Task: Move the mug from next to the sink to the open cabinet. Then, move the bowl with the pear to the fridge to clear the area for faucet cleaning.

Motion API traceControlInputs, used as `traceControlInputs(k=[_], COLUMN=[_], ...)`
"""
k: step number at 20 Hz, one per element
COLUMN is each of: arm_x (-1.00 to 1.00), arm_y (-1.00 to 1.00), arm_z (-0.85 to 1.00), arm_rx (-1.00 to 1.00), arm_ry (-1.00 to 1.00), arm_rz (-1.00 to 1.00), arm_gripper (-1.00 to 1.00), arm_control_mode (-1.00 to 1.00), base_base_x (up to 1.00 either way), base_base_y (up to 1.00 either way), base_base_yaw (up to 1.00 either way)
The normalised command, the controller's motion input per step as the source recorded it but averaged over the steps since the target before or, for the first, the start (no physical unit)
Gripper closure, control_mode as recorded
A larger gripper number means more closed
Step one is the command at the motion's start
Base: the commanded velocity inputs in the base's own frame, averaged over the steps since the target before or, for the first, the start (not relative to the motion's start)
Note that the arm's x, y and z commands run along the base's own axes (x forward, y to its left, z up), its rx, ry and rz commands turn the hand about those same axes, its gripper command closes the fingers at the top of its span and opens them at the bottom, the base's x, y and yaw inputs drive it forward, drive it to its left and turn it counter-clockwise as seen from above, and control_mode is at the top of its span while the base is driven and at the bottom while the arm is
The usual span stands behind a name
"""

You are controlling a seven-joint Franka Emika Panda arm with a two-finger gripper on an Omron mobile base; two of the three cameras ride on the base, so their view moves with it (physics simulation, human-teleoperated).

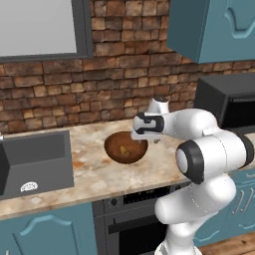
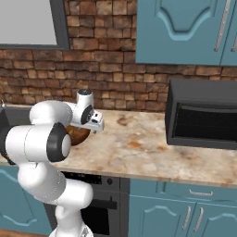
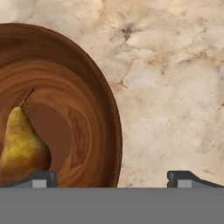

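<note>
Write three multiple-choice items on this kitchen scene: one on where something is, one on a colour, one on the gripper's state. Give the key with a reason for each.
1. Where is the pear?
A. Inside the bowl
B. In the sink
C. On top of the microwave

2. What colour is the bowl?
A. White
B. Dark brown
C. Teal

3. How does the gripper stand?
A. Shut on the pear
B. Shut on the bowl's rim
C. Open, holding nothing

Key:
1. A, the hand view shows the pear lying on the bowl's inner surface.
2. B, the bowl shows glossy brown wood grain in the hand view and the left base view.
3. C, the two fingertips stand far apart, one over the bowl and one over the bare counter, with nothing gripped between them.
</note>
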Motion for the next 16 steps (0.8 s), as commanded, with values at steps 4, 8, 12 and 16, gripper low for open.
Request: traceControlInputs(k=[4, 8, 12, 16], arm_x=[0.2, 0.1, 0.12, 0.07], arm_y=[0.07, 0.09, 0.14, 0.14], arm_z=[-0.32, -0.25, -0.33, -0.28], arm_rx=[0.04, 0.06, 0.04, 0.02], arm_ry=[0.0, -0.02, -0.03, -0.06], arm_rz=[0.0, 0.0, 0.0, 0.0], arm_gripper=[-1.0, -1.0, -1.0, 1.0], arm_control_mode=[-1.0, -1.0, -1.0, -1.0], base_base_x=[0.0, 0.0, 0.0, 0.0], base_base_y=[0.0, 0.0, 0.0, 0.0], base_base_yaw=[0.0, 0.0, 0.0, 0.0])
